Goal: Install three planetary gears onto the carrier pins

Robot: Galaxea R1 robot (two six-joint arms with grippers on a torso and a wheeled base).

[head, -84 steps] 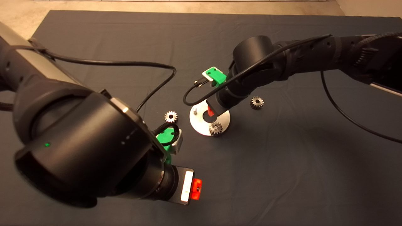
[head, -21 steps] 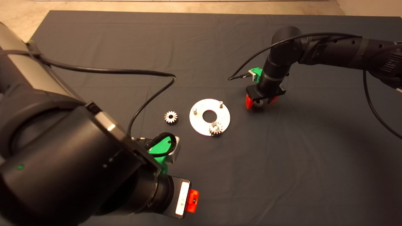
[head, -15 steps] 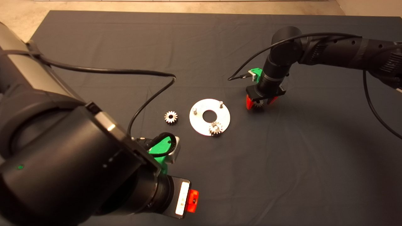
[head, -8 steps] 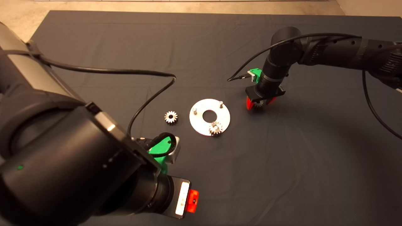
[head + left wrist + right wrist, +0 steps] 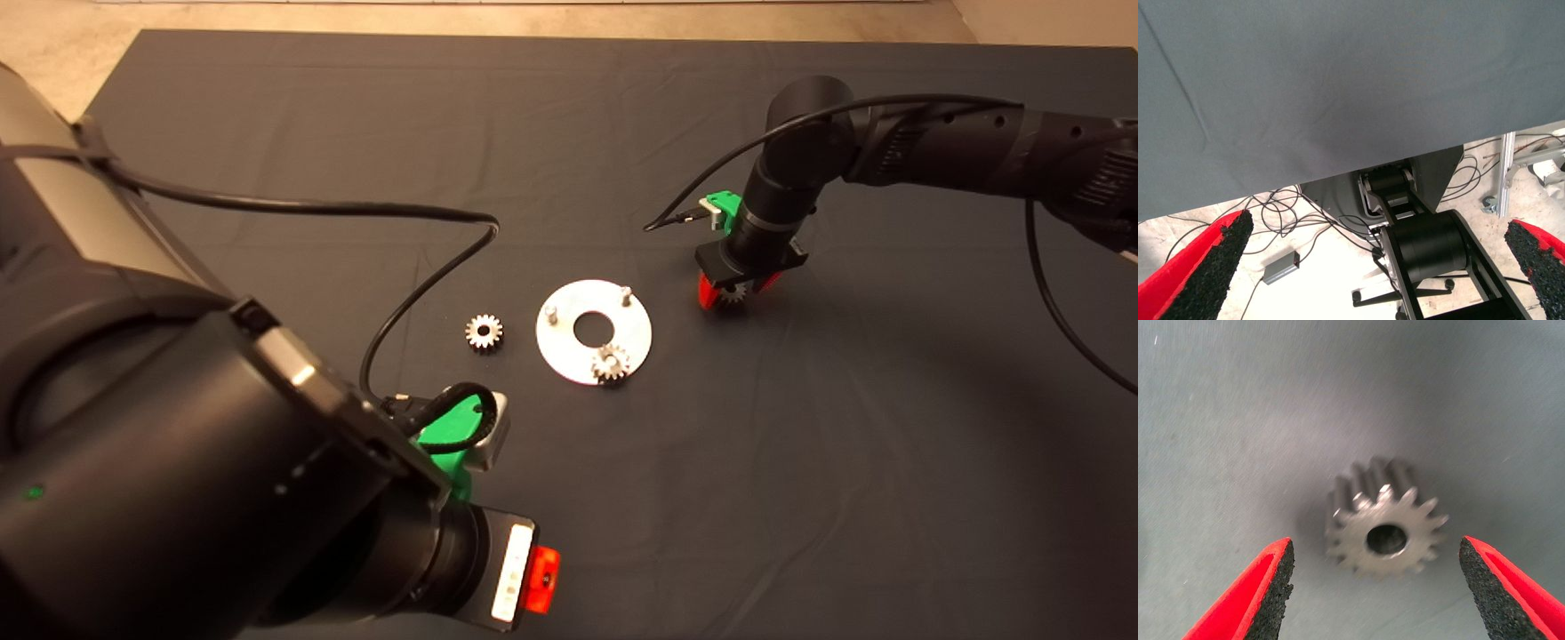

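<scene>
The silver disc lies mid-mat with three carrier pins: two bare pins and one carrying a planetary gear. A second gear lies flat on the mat left of the disc. The third gear lies flat on the mat right of the disc, between the open fingers of my right gripper, which points straight down over it; the pads stand clear of its teeth. My left gripper hangs open at the mat's near edge, holding nothing.
A black cable from the left arm loops over the mat left of the disc. The left wrist view shows the mat's edge with floor, cables and the robot's base beyond.
The right arm left the disc and went down over the gear to its right. In the last second it barely moved. The left arm shifted slightly toward the near edge.
</scene>
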